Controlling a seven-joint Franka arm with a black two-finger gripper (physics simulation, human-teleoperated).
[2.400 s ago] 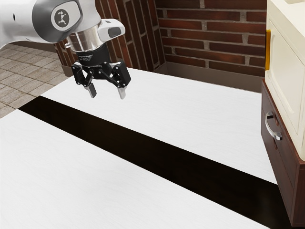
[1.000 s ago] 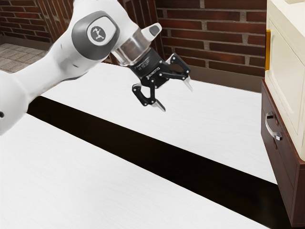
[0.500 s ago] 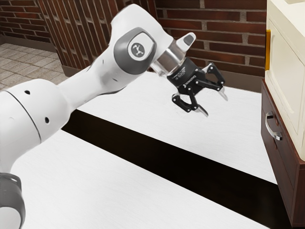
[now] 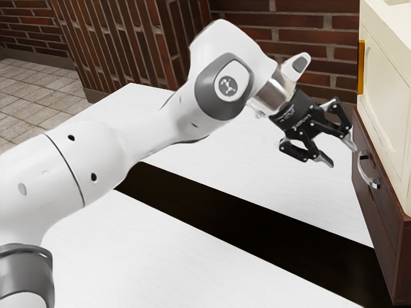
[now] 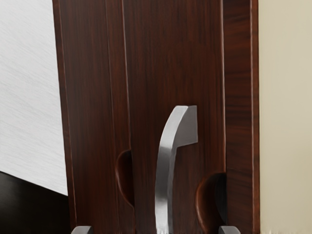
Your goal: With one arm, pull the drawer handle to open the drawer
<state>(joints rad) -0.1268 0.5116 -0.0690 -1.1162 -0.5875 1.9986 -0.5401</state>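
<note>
Lying just beyond the spread gripper, the handle parallels the top edge of the drawer, crossing the closing line, so advancing should straddle it

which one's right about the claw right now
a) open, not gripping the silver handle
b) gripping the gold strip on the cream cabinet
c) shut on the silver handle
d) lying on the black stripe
a, the claw has its fingers spread apart, with the silver handle on the brown drawer not clamped between them.
</note>
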